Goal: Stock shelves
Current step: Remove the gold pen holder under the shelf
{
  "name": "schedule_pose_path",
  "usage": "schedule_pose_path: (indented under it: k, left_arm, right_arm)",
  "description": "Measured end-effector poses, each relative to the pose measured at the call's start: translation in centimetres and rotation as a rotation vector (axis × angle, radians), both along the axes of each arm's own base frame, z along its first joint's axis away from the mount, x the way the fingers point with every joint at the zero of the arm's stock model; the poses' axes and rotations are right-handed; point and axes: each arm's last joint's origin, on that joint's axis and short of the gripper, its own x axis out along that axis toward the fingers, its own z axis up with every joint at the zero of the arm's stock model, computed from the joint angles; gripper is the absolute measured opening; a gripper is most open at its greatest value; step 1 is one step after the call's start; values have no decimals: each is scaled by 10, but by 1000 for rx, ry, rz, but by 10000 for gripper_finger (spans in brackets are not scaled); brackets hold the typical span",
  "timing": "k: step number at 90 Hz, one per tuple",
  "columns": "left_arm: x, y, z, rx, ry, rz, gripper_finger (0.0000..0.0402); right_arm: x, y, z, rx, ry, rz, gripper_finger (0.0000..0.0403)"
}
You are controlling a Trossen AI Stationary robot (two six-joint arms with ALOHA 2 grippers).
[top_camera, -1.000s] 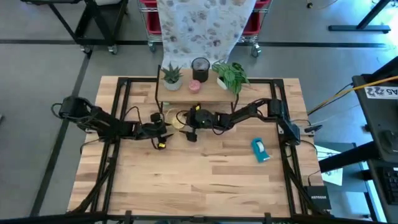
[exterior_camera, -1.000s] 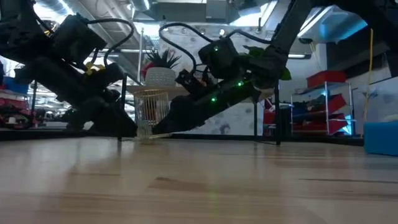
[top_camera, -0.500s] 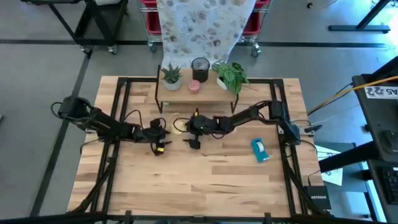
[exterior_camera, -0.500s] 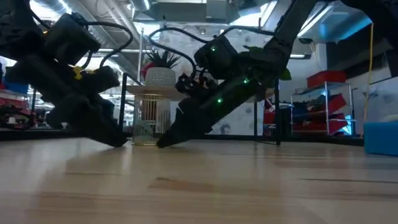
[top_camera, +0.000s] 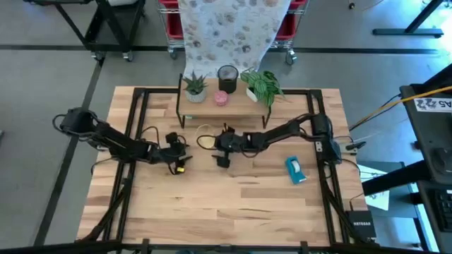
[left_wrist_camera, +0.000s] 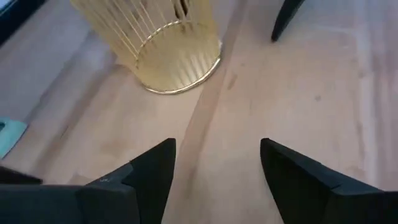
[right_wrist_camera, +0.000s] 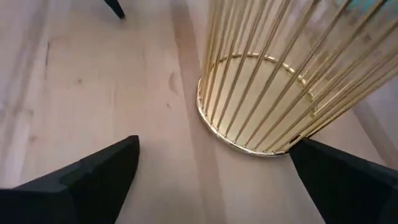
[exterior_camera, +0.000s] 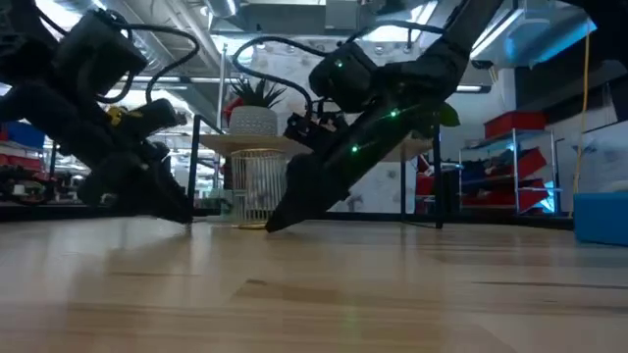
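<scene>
Light wood plank table [top_camera: 233, 204], black rails along edges. Shelves [top_camera: 224, 107] stand at far edge, centre; on top plank: spiky succulent in white pot [top_camera: 195, 87], dark cup [top_camera: 227, 75], small pink item [top_camera: 220, 98], leafy plant [top_camera: 261, 85]. Gold wire basket [exterior_camera: 257, 185] upright on tabletop just before shelves. Blue packet [top_camera: 295, 170] flat on table, right side.

Left gripper [top_camera: 185, 150] and right gripper [top_camera: 214, 149], seemingly low, jaws spread.

Grey floor [top_camera: 56, 85] surrounds the wooden worktop [top_camera: 233, 204]. Behind it hangs a patterned cloth [top_camera: 229, 32] over red bins [top_camera: 288, 27]; red shelving [exterior_camera: 510, 167] stands under bright ceiling lights [exterior_camera: 510, 34].
</scene>
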Motion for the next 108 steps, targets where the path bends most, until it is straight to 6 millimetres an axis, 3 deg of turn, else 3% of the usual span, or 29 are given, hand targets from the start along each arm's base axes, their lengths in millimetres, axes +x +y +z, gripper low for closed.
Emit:
schedule_pose_path:
  k: [19,51,92,108]
  left_arm:
    - [0,0,0,-4,-7,3,220]
    - [2,0,2,-8,-37,17,220]
    - [7,7,7,24,-66,-21,220]
    - [8,19,7,12,-57,13,220]
  right_arm:
    - [0,14,0,2,10,29,399]
    - [-6,41,-1,-166,54,-104,399]
    - [-12,-16,-10,-70,-50,-140,370]
    - [-13,-27,-9,-95,-52,-149,358]
